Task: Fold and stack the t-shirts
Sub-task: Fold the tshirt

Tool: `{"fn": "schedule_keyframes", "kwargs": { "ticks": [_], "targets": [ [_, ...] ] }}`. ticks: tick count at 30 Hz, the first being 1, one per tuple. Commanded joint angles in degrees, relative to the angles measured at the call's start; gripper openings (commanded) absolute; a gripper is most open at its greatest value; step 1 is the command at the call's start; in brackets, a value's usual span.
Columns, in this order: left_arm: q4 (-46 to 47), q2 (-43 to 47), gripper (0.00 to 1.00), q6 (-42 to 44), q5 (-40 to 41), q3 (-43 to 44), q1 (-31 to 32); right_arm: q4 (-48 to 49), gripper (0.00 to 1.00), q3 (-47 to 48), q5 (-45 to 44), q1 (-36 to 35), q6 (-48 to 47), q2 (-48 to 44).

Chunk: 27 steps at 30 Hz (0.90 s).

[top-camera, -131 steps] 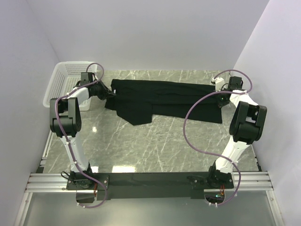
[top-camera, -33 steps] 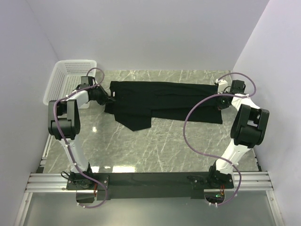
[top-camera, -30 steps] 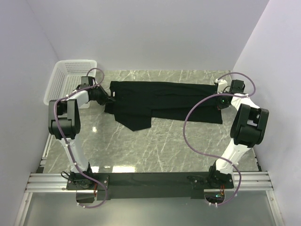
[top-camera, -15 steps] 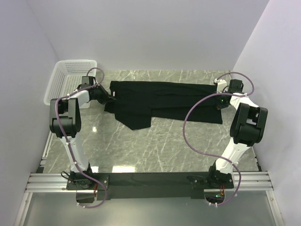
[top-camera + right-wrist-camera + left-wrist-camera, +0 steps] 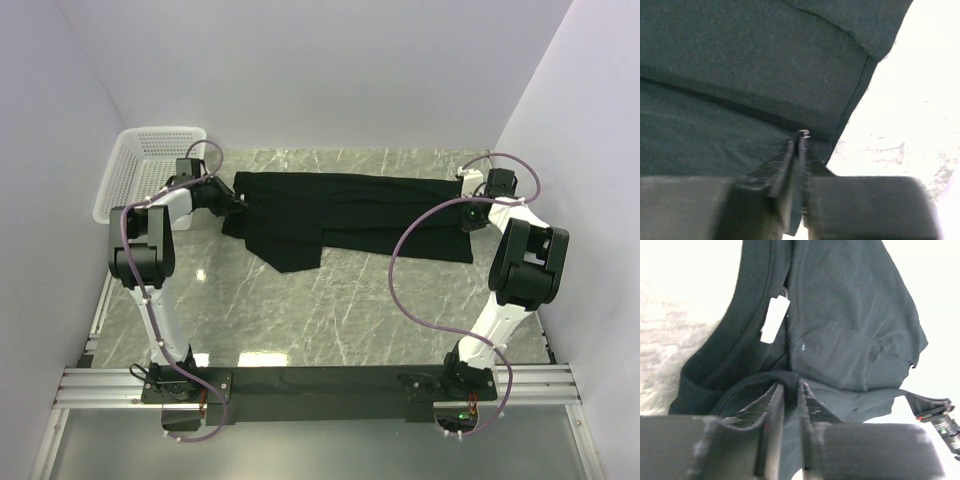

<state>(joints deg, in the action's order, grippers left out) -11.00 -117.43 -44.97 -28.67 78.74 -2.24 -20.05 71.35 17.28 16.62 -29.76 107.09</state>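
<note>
A black t-shirt (image 5: pixel 350 208) lies stretched sideways across the far part of the marble table, folded lengthwise, with a flap hanging toward me at its left. My left gripper (image 5: pixel 237 203) is at the shirt's left end by the collar. In the left wrist view its jaws (image 5: pixel 790 385) stand close together with a fold of the black cloth (image 5: pixel 850 315) between them, just below a white neck label (image 5: pixel 775 319). My right gripper (image 5: pixel 468 215) is at the shirt's right end. Its jaws (image 5: pixel 799 140) pinch the hem edge of the cloth (image 5: pixel 740 60).
A white mesh basket (image 5: pixel 140 170) stands at the far left corner, just behind the left arm's wrist. Purple cables loop from both arms. White walls close in on three sides, and the right wall is near the right arm.
The left arm's elbow has shifted slightly right and back. The shirt stays stretched between the two grippers, in almost the same place.
</note>
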Motion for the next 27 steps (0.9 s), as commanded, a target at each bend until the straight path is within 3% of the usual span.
{"fn": "schedule_keyframes", "kwargs": {
  "ticks": [1,2,6,8,14,18,23,27],
  "targets": [
    [1.69,-0.09,0.24,-0.47,0.71,3.17,0.39,2.47,0.19,2.83,-1.02,-0.45,1.98,0.05],
    [1.86,0.26,0.32,-0.38,0.89,3.17,0.48,2.65,0.30,2.83,-0.67,-0.54,2.42,-0.47],
    [1.87,3.51,0.46,-0.03,2.12,3.70,0.83,3.44,0.48,2.83,0.65,-0.45,5.32,-3.90],
    [1.78,6.23,0.52,0.67,3.17,3.61,0.83,3.70,0.50,2.83,1.35,-0.62,5.94,-6.27],
    [-1.21,15.55,0.54,6.90,6.51,0.11,0.83,1.96,0.52,2.13,8.61,-0.45,5.95,-12.16],
    [-2.09,22.93,0.57,9.02,5.20,-10.69,0.83,-2.53,0.54,-2.77,19.36,-0.54,-1.78,-16.73],
    [-0.86,31.11,0.58,7.18,0.73,-26.49,1.18,-2.88,0.55,-10.69,21.92,-0.54,-3.29,-22.18],
    [2.38,34.37,0.58,4.20,1.33,-34.34,3.73,-3.41,0.55,-14.57,22.71,-0.63,-3.46,-24.81]
  ]
}}
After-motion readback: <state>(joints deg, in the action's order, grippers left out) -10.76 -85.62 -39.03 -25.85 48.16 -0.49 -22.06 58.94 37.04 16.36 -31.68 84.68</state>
